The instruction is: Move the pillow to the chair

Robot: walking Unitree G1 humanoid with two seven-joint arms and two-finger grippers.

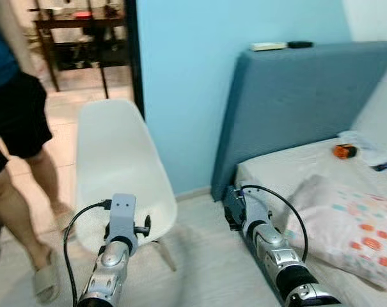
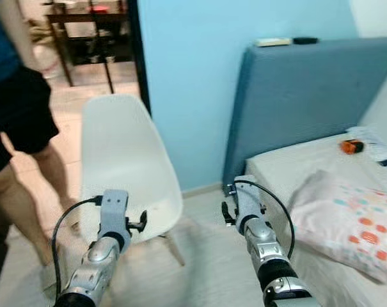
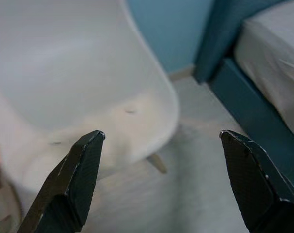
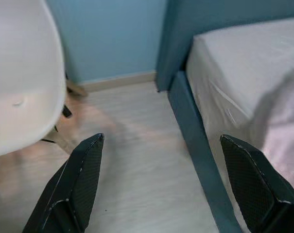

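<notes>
Blue wall (image 1: pixel 180 77), person (image 1: pixel 14 128) beside chair (image 1: pixel 119 173), pillow (image 1: pixel 353 230) on bed (image 1: pixel 276 166)

L pincer (image 3: pixel 159 182) fingers spread wide, R pincer (image 4: pixel 159 184) same, both arms fwd

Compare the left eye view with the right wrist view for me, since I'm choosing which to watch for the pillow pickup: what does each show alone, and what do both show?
Left eye alone: a person's legs, the headboard top with a remote, an orange object on the bed, both arms. Right wrist alone: the open right gripper over the floor. Shared: white chair, bed, pillow.
</notes>
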